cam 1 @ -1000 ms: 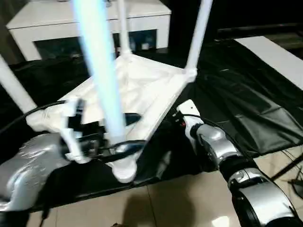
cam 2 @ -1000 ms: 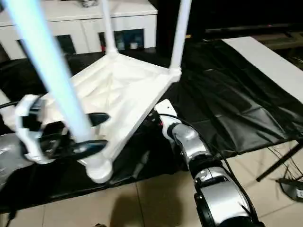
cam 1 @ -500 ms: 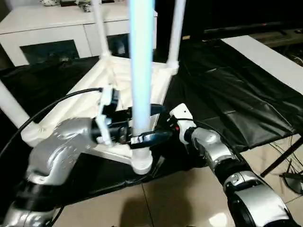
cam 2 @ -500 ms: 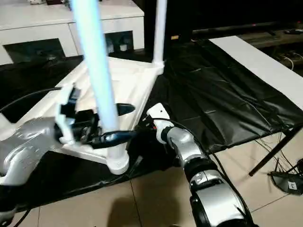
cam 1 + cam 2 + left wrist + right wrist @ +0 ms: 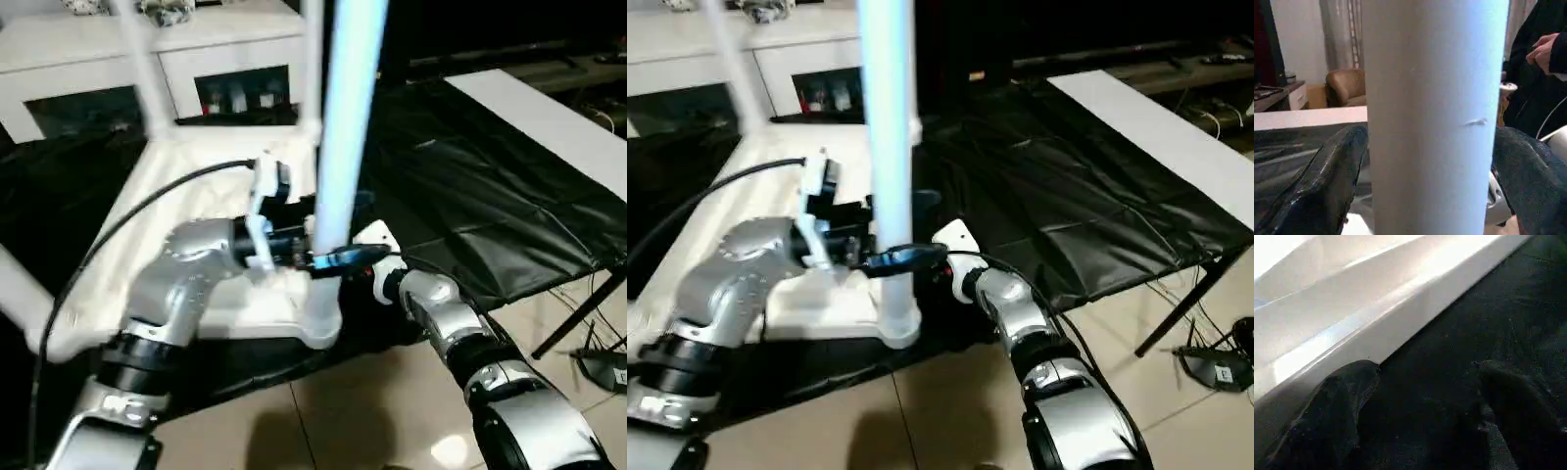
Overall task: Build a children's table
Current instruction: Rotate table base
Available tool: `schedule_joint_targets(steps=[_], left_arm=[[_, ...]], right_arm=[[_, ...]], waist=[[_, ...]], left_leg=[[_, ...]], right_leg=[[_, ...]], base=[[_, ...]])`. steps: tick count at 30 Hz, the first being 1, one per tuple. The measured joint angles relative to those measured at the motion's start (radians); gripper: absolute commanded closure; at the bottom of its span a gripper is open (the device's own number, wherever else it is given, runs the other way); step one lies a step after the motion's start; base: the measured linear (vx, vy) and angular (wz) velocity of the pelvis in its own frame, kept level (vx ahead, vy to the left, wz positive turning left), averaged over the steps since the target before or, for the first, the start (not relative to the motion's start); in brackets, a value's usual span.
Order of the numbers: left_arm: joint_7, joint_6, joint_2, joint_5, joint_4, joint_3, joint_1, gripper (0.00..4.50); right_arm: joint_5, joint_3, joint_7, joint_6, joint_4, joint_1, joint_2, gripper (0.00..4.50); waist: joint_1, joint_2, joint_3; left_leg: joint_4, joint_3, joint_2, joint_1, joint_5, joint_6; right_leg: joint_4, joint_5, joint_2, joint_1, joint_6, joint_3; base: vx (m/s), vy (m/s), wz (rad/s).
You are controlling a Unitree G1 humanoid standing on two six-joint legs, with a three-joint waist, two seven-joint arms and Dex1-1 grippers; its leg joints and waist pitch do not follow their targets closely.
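Four legs show in the head views, standing up from the upside-down tabletop point(image 5: 196, 206) on the black-covered work table point(image 5: 490, 196): one at the far left edge point(image 5: 24, 294), blurred, two at the back near the white cabinet point(image 5: 147, 69), and the near leg point(image 5: 343, 166), which rises from the near corner socket point(image 5: 318, 328). The left gripper point(image 5: 338, 245) reaches across from the left, its two black fingers point(image 5: 1327, 181) set either side of that near leg and pressed against it, so it is clamped on the leg just above the socket. Further right, the right gripper point(image 5: 1420, 416) lies low by the tabletop's rim point(image 5: 1400, 328), fingers spread, with bare black cover between them. A person's hand point(image 5: 1542, 46) shows behind in the left wrist view. The step in hand looks like turning the whole table by this leg, which is already seated; next would come letting go.
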Motion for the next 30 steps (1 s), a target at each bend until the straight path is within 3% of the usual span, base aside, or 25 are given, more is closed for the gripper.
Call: schedule_joint_targets(steps=[8,16,20,24,30], left_arm=[[0.153,-0.198,-0.065,0.173,0.220,-0.026,-0.133,0.11],[0.226,-0.262,-0.035,0.258,0.336,-0.016,-0.161,0.11],[0.221,-0.253,-0.005,0.281,0.333,-0.027,-0.129,0.11],[0.186,-0.165,0.034,0.277,0.251,-0.043,-0.059,0.11],[0.168,0.002,0.143,0.274,0.070,-0.077,0.134,0.11]], right_arm=[[-0.019,-0.018,-0.087,-0.014,0.001,-0.023,-0.006,0.46],[-0.003,-0.051,-0.122,-0.023,0.000,-0.035,-0.024,0.46],[0.000,-0.064,-0.128,-0.023,-0.026,-0.027,-0.050,0.46],[0.010,-0.090,-0.119,-0.024,-0.077,-0.012,-0.092,0.46],[0.041,-0.082,0.024,-0.011,-0.250,0.064,-0.180,0.46]], waist=[[0.004,0.012,0.003],[0.000,0.016,0.004],[0.015,0.018,0.005],[0.031,0.022,0.006],[0.042,0.028,0.007]], left_leg=[[0.001,-0.001,-0.001,0.000,0.000,0.000],[0.000,-0.002,-0.001,0.002,0.000,0.000],[0.000,-0.003,0.000,-0.004,0.000,0.000],[-0.001,-0.001,0.000,-0.006,0.000,0.000],[-0.003,-0.001,0.002,-0.009,0.000,0.000]], right_leg=[[0.000,0.000,-0.002,0.001,-0.001,0.000],[0.000,0.000,-0.001,-0.001,0.000,-0.003],[0.000,0.001,-0.002,-0.003,-0.001,-0.005],[-0.003,0.001,-0.003,-0.005,-0.001,-0.006],[-0.004,0.000,-0.002,-0.005,-0.002,-0.013]], base=[[0.000,0.000,0.00],[0.000,0.000,0.00],[0.000,0.000,0.00],[0.000,0.000,0.00],[0.000,0.000,0.00]])
